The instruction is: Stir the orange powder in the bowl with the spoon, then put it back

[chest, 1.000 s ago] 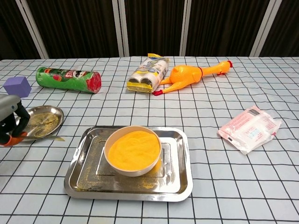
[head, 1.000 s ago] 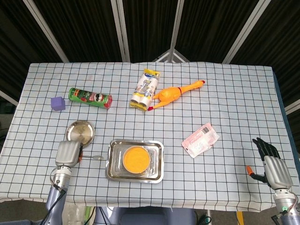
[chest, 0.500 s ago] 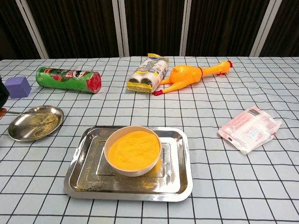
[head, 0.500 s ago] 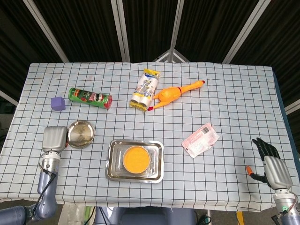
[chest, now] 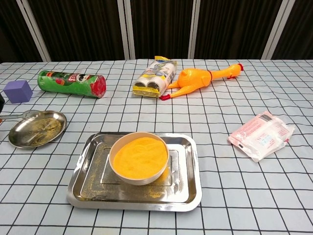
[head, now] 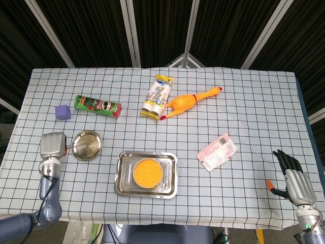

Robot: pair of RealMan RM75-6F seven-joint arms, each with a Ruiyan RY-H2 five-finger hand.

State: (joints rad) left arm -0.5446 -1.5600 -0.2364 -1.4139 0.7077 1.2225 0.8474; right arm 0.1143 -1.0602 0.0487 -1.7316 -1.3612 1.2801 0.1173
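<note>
Left hand further left now, beside small dish

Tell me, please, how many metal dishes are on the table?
2: a round dish beside the left hand, and a rectangular tray under the bowl.

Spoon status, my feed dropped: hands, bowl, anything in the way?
Left hand beside small round steel dish, holding spoon; right hand open. Metal spoon's end over dish. White bowl of orange powder unobstructed.

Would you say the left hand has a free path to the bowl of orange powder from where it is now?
Probably yes: the left hand sits left of the small dish, and can pass over that low dish toward the bowl in its tray.
</note>
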